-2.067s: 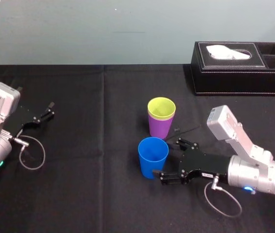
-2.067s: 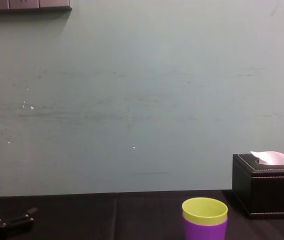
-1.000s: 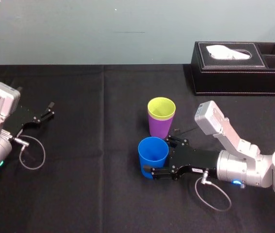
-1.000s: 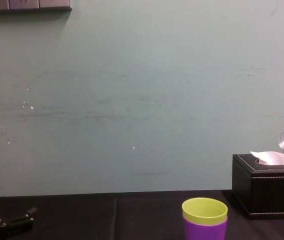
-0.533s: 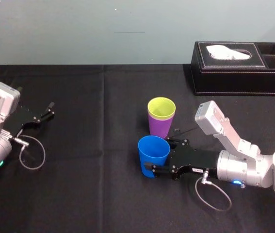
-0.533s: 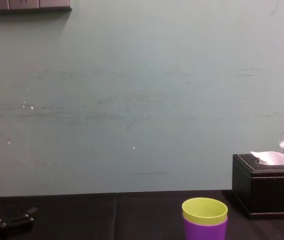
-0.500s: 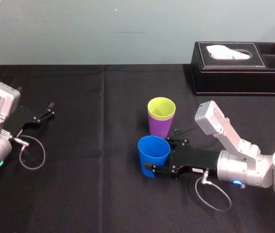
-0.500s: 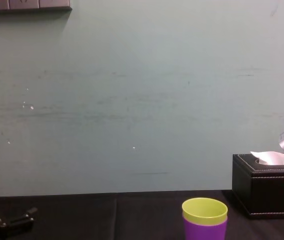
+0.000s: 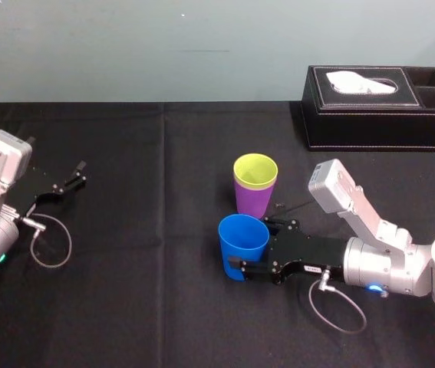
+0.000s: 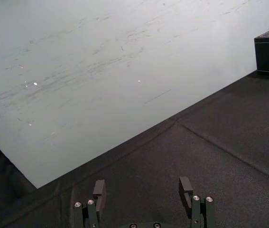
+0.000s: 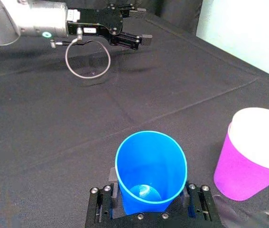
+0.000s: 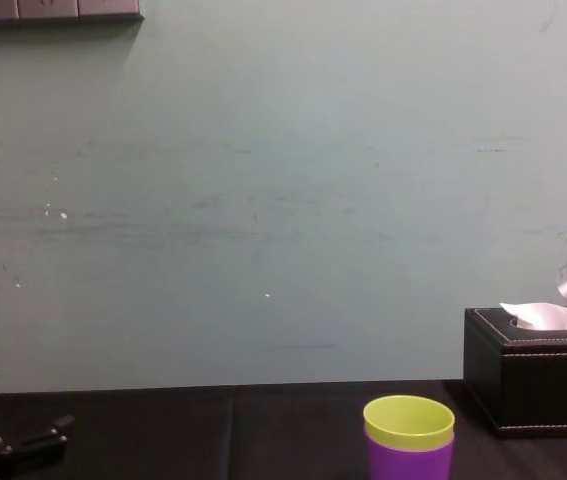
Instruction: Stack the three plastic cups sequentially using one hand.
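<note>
The blue cup stands on the black cloth, leaning slightly, in front of the other two cups. My right gripper reaches in from the right and is shut on its lower body; in the right wrist view a finger presses each side of the blue cup. The yellow-green cup sits nested inside the purple cup, upright just behind and to the right of the blue one. The chest view shows the same pair, yellow-green cup in purple cup. My left gripper rests open at the far left.
A black tissue box stands at the back right near the wall. A grey cable loops beside the left arm. The black cloth lies bare between the cups and the left arm.
My right gripper slid leftward around the blue cup and closed on it. The cup now leans a little. The left arm and the nested pair have not moved.
</note>
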Robot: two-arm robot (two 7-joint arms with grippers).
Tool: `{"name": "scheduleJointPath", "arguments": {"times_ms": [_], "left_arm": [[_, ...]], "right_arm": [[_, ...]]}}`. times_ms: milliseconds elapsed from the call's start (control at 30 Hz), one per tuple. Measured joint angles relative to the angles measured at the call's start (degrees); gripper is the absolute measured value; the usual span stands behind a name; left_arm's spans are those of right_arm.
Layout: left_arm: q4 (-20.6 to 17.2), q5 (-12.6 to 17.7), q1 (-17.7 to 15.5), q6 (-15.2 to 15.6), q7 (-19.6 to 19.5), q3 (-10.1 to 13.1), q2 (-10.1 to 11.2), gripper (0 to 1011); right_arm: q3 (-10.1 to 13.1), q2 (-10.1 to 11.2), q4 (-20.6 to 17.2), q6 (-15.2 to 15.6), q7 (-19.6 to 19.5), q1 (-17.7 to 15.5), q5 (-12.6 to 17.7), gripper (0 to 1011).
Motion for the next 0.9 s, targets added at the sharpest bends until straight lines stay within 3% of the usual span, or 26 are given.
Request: {"name": "scheduleJointPath", "arguments": {"times_ms": [200,400,567,900], "left_arm": [[0.0,0.0,0.0,0.0,0.0,0.0,0.0,1012],[0.0,0.0,0.0,0.0,0.0,0.0,0.0,1011],[0.0,0.0,0.0,0.0,0.0,0.0,0.0,1011],[0.0,0.0,0.0,0.0,0.0,0.0,0.0,1011]], "right_arm": [[0.1,0.6,-1.0,0.3,-0.6,-0.3,0.0,723],[1.2,2.3,-4.7,1.4,-1.9,-1.4,0.1,723],[2.8,4.0,-8.2,4.8,-3.4,-1.9,1.0,723],[7.0,7.2,-14.7,7.0,-5.2,-2.7,4.1,724]]}}
